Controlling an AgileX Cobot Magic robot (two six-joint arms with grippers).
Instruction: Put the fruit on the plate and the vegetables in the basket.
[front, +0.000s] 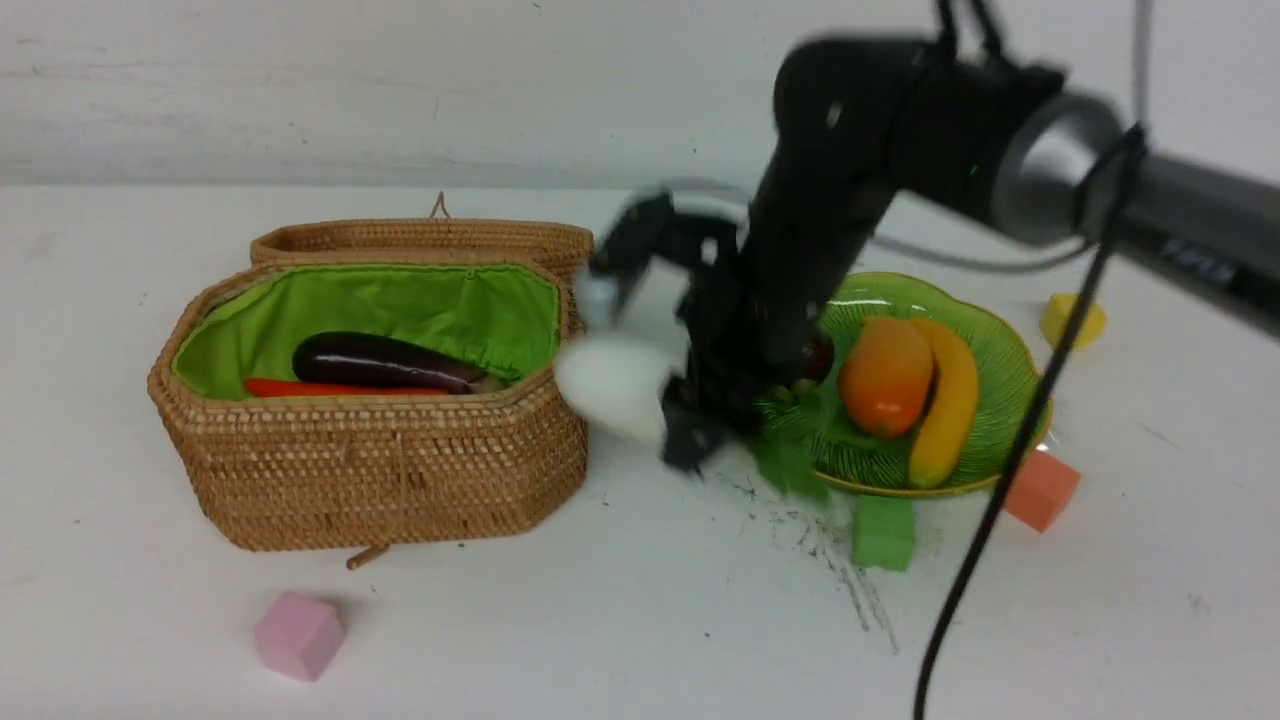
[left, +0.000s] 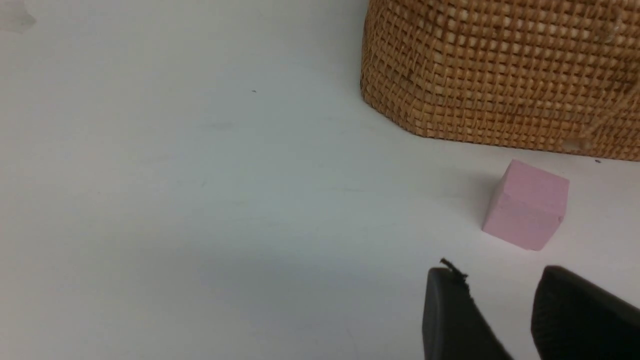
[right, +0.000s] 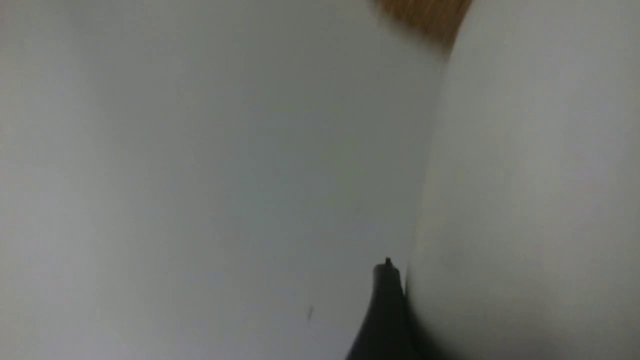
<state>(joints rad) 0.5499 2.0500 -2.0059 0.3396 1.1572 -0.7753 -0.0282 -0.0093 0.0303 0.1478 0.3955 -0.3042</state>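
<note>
Front view — right hand (front: 672, 415) clamped around white radish (front: 612, 387), just beside basket (front: 370, 470) — airborne.

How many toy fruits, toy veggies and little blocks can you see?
Fruits: 3, the mango, banana and dark mangosteen, all on the plate.
Vegetables: 3, the eggplant and red pepper in the basket, and the white radish at the right gripper.
Blocks: 4, pink, green, orange and yellow.
Total: 10
</note>
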